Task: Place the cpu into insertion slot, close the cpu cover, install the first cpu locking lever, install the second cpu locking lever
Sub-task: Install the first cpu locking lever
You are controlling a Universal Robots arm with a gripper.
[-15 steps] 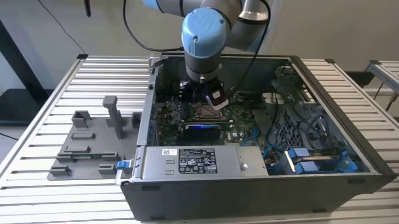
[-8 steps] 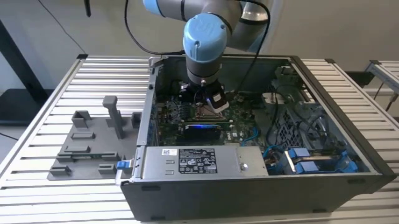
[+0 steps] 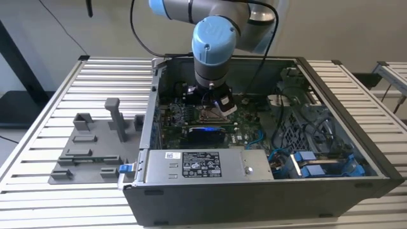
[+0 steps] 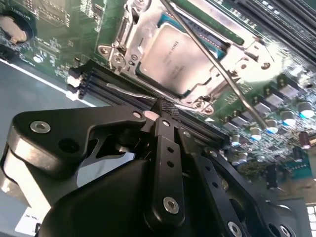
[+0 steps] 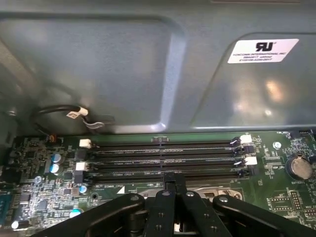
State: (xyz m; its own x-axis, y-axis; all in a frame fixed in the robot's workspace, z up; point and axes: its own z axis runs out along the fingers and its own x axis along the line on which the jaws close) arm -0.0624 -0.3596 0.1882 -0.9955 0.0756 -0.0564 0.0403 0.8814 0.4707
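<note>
**Universal Robots arm** (image 3: 210, 71). We show grey cylindrical joint housings, each closed by a round light-blue cap (image 3: 215, 34). A black cable (image 3: 131, 19) loops down beside the cap. Below the cap we see the gripper (image 4: 165, 106) (image 5: 174, 178), matt black throughout in both wrist views. It has rounded linkage bars (image 4: 64, 140), a straight central bar with small round holes, and silver socket-head screws (image 4: 40, 127) at the pivots. We note a fine cross-hatched texture on the fingertip pads (image 4: 169, 109).
</note>
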